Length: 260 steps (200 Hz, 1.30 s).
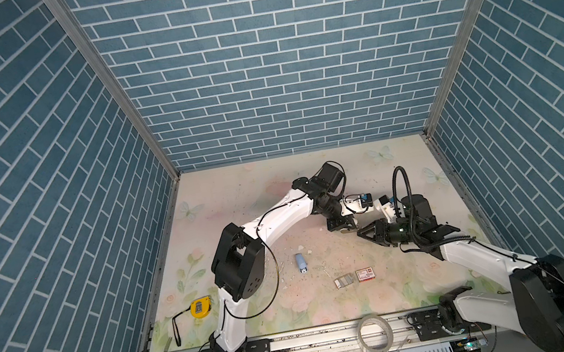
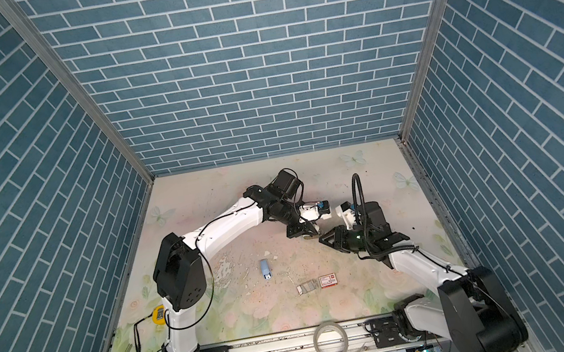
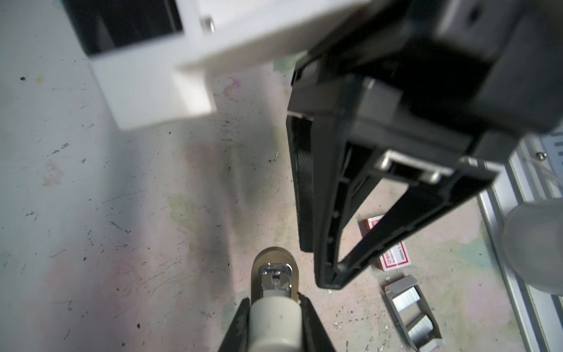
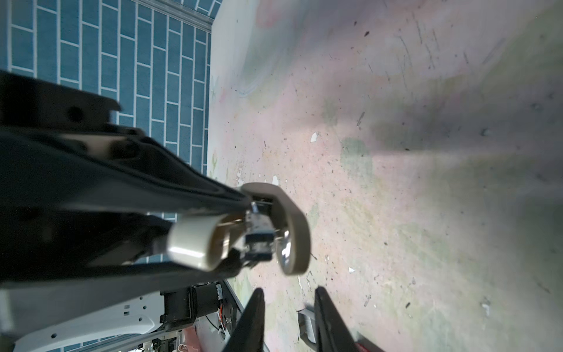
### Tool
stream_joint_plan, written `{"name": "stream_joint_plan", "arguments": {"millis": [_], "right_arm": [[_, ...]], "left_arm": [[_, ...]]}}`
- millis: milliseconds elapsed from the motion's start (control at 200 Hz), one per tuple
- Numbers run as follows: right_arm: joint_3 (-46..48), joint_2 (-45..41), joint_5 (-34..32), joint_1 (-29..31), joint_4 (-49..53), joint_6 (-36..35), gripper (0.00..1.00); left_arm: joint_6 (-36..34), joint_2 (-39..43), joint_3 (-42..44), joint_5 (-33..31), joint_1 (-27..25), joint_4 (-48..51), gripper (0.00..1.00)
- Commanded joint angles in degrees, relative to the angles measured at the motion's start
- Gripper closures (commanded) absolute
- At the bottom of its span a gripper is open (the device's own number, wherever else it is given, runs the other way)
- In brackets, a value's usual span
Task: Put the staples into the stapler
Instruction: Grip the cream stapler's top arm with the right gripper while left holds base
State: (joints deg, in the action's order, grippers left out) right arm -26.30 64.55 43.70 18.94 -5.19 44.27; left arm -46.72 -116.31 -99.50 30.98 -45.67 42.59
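Staples [image 3: 403, 300] lie in their grey tray [image 3: 393, 285] on the bench [image 3: 122, 213], well apart from the stapler [image 3: 275, 265] your left tool [image 3: 274, 304] clenches aloft; your right tool [image 4: 288, 291] gapes empty beside it, and a bump could twist the stapler loose

**Flower-print desk, a few loose items**

Desk [image 1: 238, 199] has a worn, scratched pastel flower print. Blue stapler [image 1: 300, 263] lies near the middle. Toward the front, a grey tray [image 1: 344, 281] of staples [image 3: 405, 300] sits just beside a white-and-red box [image 1: 365, 273]. Yellow tape measure [image 1: 200, 307] front left. White scraps [image 1: 300, 248] scattered.
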Motion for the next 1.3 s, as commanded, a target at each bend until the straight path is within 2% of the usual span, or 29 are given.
{"name": "stream_joint_plan", "arguments": {"millis": [0,385,750,1295], "right_arm": [[-0.34,-1.98,-0.81,-0.30,4.47,-2.76,0.69],[-3.31,3.35,-1.08,-0.56,1.95,-2.99,0.72],[-3.45,1.97,0.14,-0.55,3.89,-3.41,0.72],[-2.48,7.32,2.37,-0.56,-3.36,-1.28,0.81]], "left_arm": [[-3.80,2.49,0.98,-1.44,0.24,0.98,0.97],[-4.53,3.54,1.10,1.50,-0.45,3.55,0.97],[-5.86,4.23,2.39,0.69,-0.82,3.81,0.97],[-3.78,4.59,0.17,2.77,-2.49,4.32,0.98]]}}
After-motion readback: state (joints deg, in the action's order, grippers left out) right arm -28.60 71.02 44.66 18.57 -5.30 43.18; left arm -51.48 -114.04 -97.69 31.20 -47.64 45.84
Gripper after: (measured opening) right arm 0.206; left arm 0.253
